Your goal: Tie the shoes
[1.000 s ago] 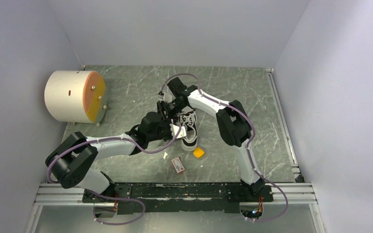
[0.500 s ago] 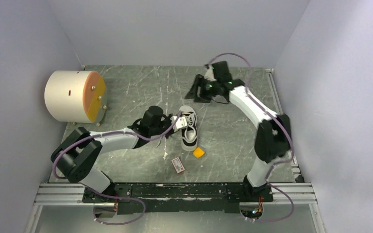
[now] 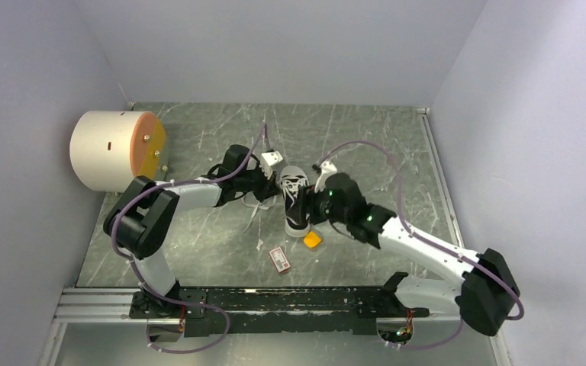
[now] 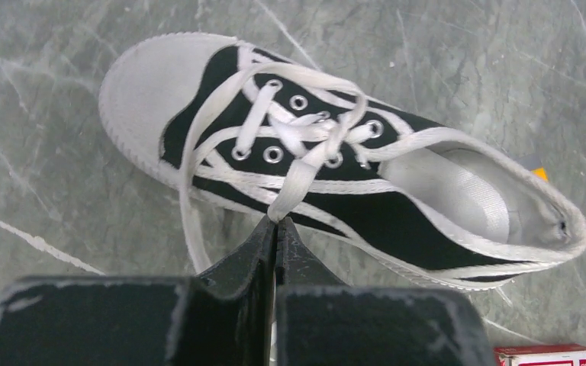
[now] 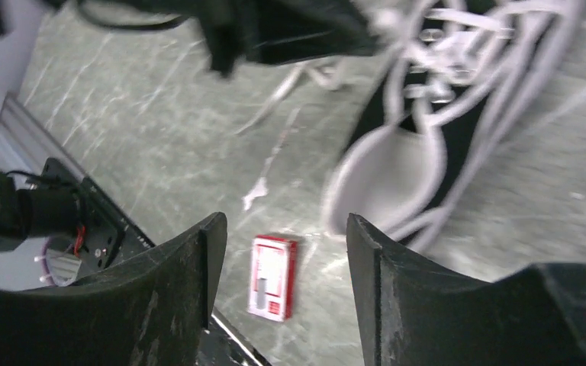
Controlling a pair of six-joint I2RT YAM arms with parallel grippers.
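Sneaker [image 3: 296, 204] sits mid-table [image 3: 366, 137], upright on its sole, white toe toward far wall, heel toward arm bases. Black upper, white sole; laces threaded thru eyelets, crossed over the tongue, no bow visible. L gripper [image 3: 268, 187] is at sneaker's left side, low to the surface. In L wrist view its fingers [image 4: 255, 255] are pressed together w/ one white lace [image 4: 302, 169] pinched at the tips, the lace running straight from the tips up to the eyelet rows. A second strand loops down the shoe's near side onto the table beside the fingers. R gripper [image 3: 319, 200] is at sneaker's right side, by the heel half; touching or not, can't tell from top view. R wrist view is blurred: its fingers [image 5: 198, 267] stand apart, nothing btwn them, only table and red-and-white card [image 5: 272, 287] showing thru the gap, sneaker up and to the right of it. Orange block [image 3: 313, 239] lies just beside the heel, on its right. Card lies nearer the bases, left of the block, apart from the shoe. White cylinder w/ orange face [image 3: 118, 150] sits at far left of table, well apart from the rest.
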